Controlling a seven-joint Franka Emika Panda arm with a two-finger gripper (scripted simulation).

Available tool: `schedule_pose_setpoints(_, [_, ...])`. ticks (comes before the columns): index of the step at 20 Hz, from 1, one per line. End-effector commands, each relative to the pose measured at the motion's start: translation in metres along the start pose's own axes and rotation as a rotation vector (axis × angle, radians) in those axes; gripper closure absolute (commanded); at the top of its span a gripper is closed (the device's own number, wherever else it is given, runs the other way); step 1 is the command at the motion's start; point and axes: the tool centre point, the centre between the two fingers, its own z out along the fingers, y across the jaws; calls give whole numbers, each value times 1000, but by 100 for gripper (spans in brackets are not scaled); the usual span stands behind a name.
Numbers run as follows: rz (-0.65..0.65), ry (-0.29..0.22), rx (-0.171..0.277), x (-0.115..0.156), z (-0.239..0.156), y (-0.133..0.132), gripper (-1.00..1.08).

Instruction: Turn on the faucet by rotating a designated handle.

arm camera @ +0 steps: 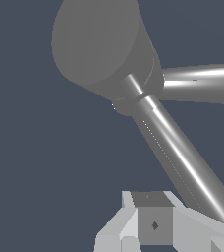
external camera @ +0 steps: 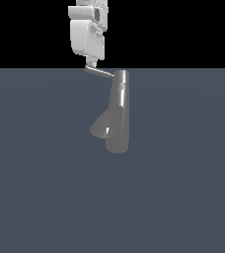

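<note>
The faucet point(external camera: 119, 113) is a shiny grey column standing on the floor, with a short thick spout point(external camera: 101, 126) angling down toward the exterior view's left. The handle point(external camera: 99, 72), a thin rod, sticks out from the column's top toward that same side. My white gripper point(external camera: 91, 63) hangs straight down above the rod's outer end, its tips touching or nearly touching it. In the wrist view the faucet's cap point(arm camera: 97, 44) fills the upper part and the handle point(arm camera: 182, 157) runs from it past my gripper point(arm camera: 151, 206). The fingers look closed together, and the rod lies beside them, not between them.
A flat dark blue-grey floor point(external camera: 45, 197) surrounds the faucet on every side, under a black background. No other object is in either view.
</note>
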Motion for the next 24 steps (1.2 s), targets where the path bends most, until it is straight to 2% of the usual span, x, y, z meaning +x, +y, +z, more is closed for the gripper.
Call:
schedule_pose_setpoints(1, [1,0,0,3,-1,2,108])
schedule_pose_setpoints(24, [-14,1,-18,45,-21,63,108])
